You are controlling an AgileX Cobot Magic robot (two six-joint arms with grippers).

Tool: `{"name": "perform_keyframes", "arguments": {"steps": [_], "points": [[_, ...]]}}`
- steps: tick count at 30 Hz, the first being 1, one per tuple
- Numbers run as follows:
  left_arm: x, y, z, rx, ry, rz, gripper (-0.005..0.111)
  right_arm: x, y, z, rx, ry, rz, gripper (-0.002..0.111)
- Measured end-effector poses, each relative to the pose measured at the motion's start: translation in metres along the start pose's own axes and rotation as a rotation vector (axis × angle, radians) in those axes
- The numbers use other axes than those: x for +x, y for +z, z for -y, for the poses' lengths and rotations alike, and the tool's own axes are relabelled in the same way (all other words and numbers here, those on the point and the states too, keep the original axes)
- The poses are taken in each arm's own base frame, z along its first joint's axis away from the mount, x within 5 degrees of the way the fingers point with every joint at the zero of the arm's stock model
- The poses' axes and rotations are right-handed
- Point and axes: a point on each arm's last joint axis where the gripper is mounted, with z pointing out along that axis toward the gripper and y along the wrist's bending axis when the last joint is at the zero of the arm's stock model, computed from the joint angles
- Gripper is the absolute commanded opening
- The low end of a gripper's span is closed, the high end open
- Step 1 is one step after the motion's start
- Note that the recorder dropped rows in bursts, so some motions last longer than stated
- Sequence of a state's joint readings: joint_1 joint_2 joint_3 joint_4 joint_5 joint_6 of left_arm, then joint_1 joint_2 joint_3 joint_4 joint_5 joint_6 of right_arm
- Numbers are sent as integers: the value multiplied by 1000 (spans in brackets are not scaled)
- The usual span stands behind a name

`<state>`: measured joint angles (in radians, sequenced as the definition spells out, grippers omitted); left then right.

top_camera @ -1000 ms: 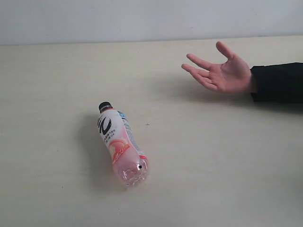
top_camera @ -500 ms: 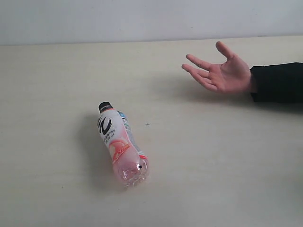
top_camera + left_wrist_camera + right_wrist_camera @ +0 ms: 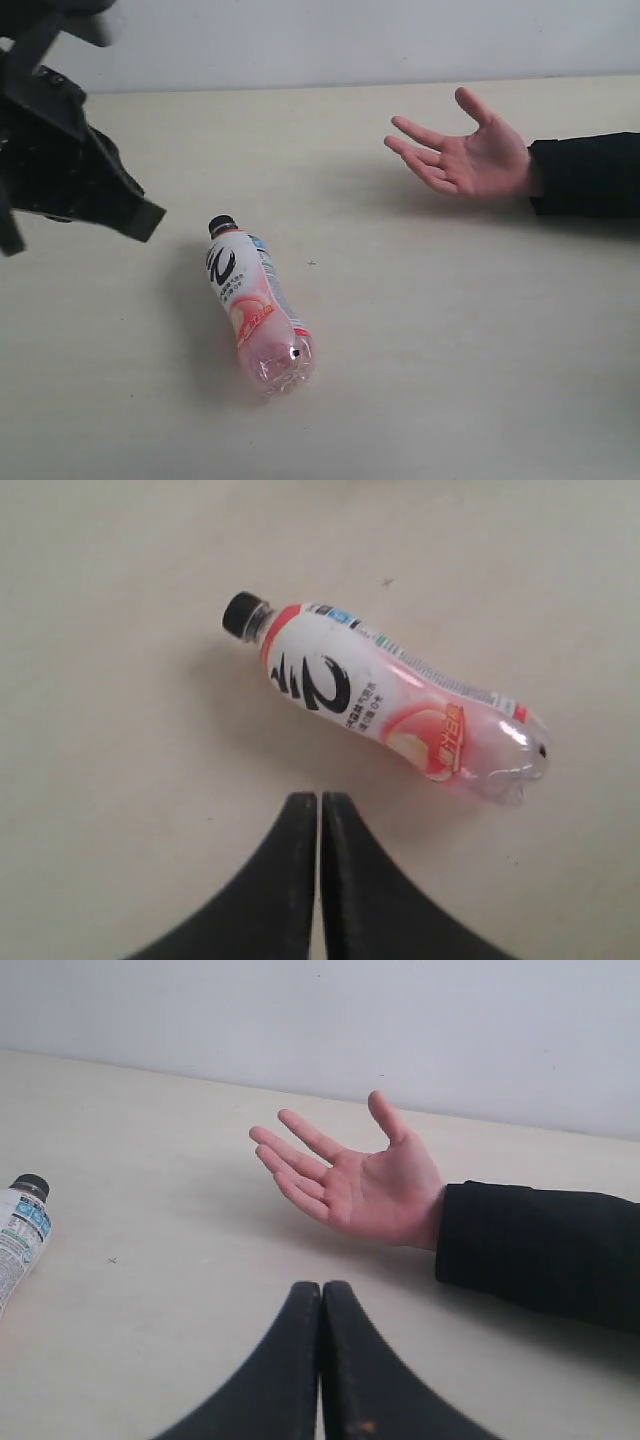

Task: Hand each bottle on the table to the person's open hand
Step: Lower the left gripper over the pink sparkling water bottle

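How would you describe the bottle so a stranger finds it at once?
Start from the pale table. Left of its middle a bottle lies on its side, away from the open hand at the right. It is the only bottle in view: pink and white, black cap.

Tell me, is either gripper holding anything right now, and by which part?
Nothing is held. The left gripper and right gripper are both shut and empty; the pink-and-white bottle lies loose on the table.
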<state>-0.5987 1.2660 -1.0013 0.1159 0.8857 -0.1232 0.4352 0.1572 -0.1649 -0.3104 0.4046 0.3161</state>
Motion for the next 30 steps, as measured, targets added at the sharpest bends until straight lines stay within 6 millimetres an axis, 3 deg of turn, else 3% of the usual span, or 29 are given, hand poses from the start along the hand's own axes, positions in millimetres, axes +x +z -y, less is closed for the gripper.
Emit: {"name": "perform_keyframes", "arguments": {"steps": [5, 7, 9, 12, 13, 15, 16, 22, 30], "points": [[-25, 29, 2, -27, -115, -103, 4, 0, 0, 0, 0, 0, 0, 0], [-31, 39, 4, -31, -140, -123, 9, 0, 0, 0, 0, 0, 0, 0], [-35, 50, 5, -37, -170, -147, 24, 0, 0, 0, 0, 0, 0, 0], [-38, 65, 6, -48, -235, -183, 62, 0, 0, 0, 0, 0, 0, 0], [-38, 70, 7, -52, -258, -193, 80, 0, 0, 0, 0, 0, 0, 0], [-37, 79, 8, -58, -319, -218, 100, 0, 0, 0, 0, 0, 0, 0], [-36, 84, 9, -55, -345, -232, 105, 0, 0, 0, 0, 0, 0, 0], [-36, 102, 23, 53, -490, -284, 105, 0, 0, 0, 0, 0, 0, 0], [-46, 101, 40, 245, -660, -251, 105, 0, 0, 0, 0, 0, 0, 0]]}}
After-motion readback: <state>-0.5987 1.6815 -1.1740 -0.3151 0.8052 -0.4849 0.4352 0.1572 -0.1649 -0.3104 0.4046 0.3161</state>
